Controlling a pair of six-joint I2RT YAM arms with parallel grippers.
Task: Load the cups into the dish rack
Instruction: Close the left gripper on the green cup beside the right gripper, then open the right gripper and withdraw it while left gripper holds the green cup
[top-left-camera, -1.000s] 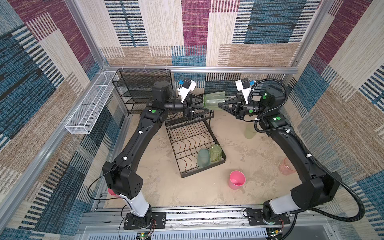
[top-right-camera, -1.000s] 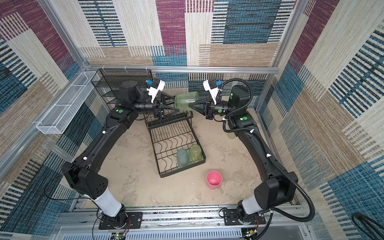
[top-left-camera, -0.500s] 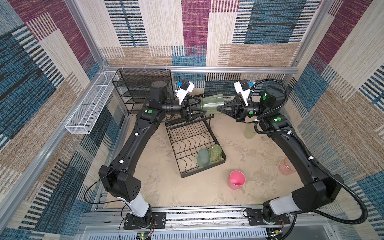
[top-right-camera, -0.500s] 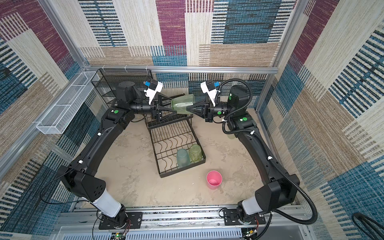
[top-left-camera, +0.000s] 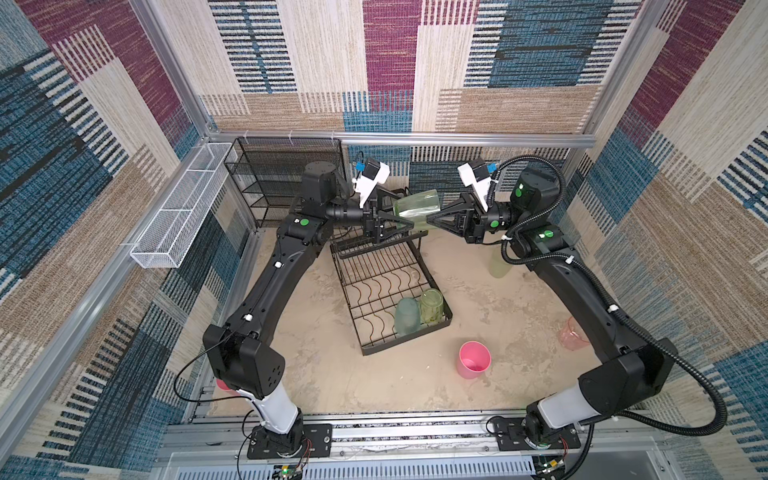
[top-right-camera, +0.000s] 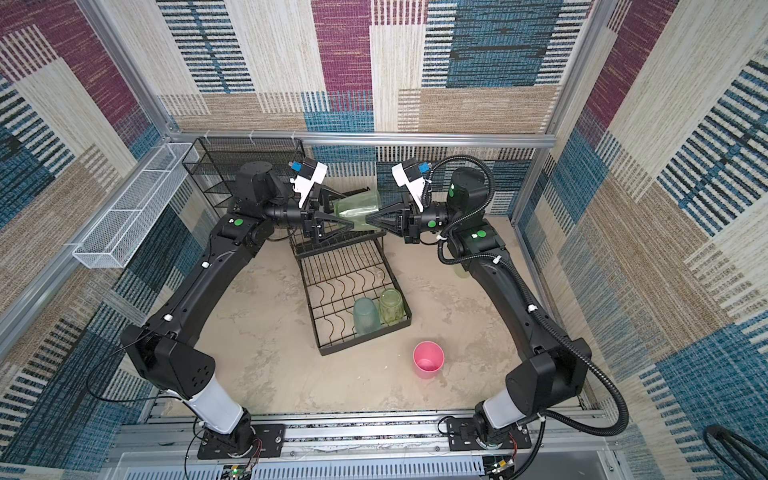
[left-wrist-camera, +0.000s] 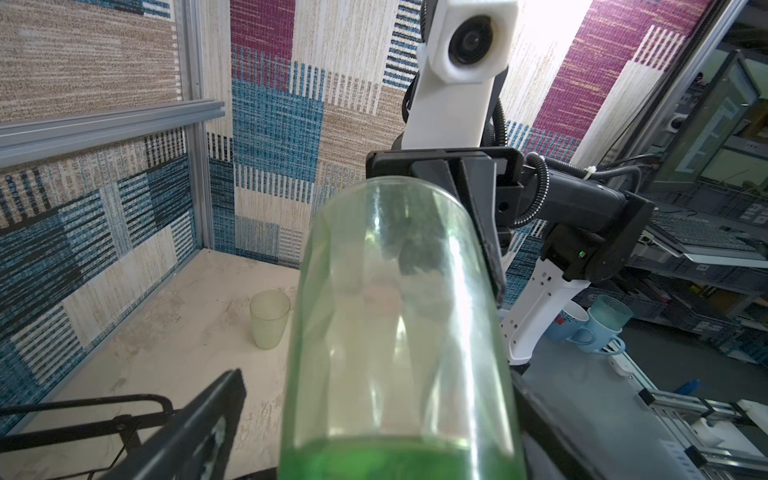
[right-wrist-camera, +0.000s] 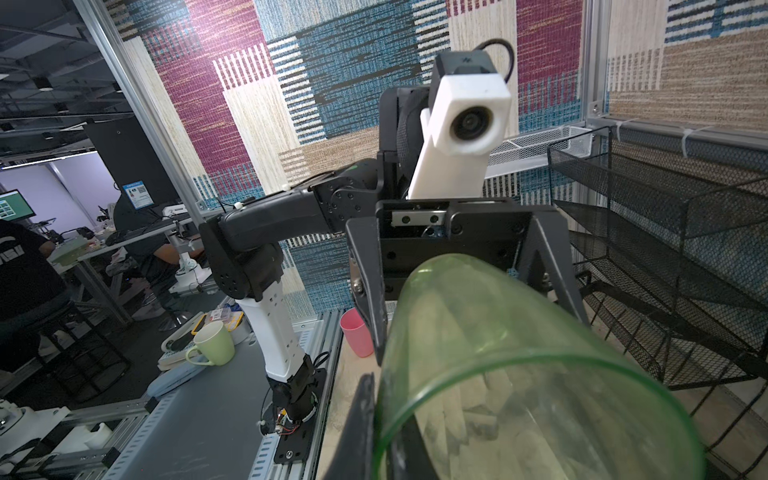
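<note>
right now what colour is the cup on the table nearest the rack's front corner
Solid pink. The cup shows best in a top view.

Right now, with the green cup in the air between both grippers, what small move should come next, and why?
Probably close the left gripper on the green cup. Its jaws stand open around the cup's base end, while the right gripper, shut on the rim, alone holds it above the dish rack.
</note>
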